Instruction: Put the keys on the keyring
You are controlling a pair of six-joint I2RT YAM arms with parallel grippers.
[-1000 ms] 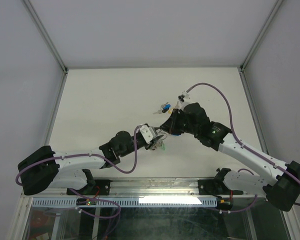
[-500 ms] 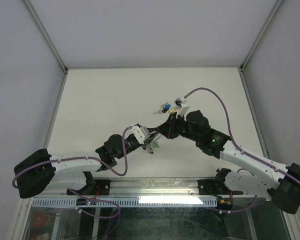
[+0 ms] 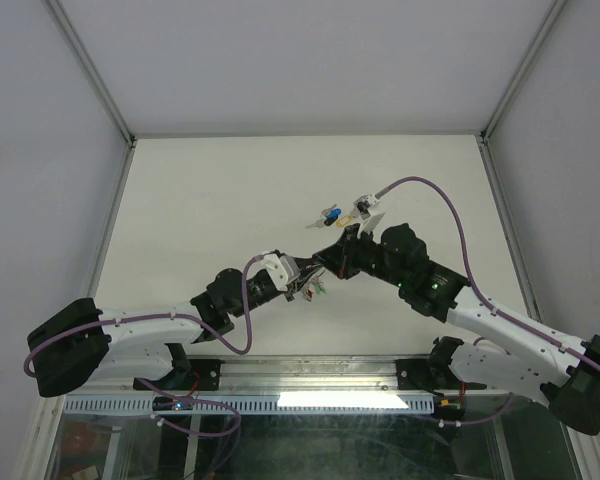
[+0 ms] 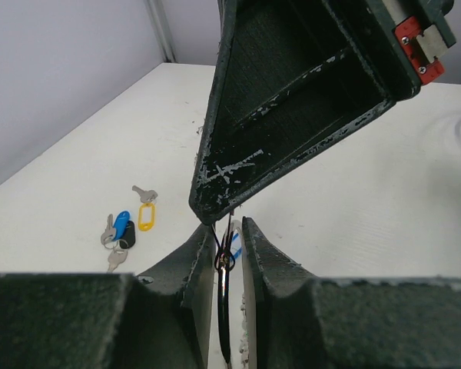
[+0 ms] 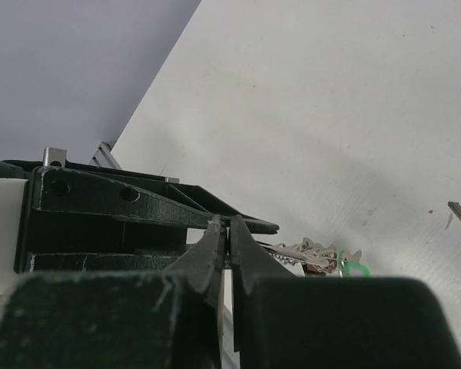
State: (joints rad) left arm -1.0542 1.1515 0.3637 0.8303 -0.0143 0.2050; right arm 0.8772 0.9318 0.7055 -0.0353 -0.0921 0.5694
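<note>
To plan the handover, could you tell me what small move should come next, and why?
Probably the right gripper should open and back away: it and the left gripper both pinch the keyring, so neither is free, while the keys lie loose on the table beyond.

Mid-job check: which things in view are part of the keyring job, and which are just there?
Job: silver wire keyring with green- and red-headed keys, gripped by left gripper and right gripper; loose yellow-headed key; blue-headed key; dark-headed key.
Just there: white table; grey enclosure walls.
</note>
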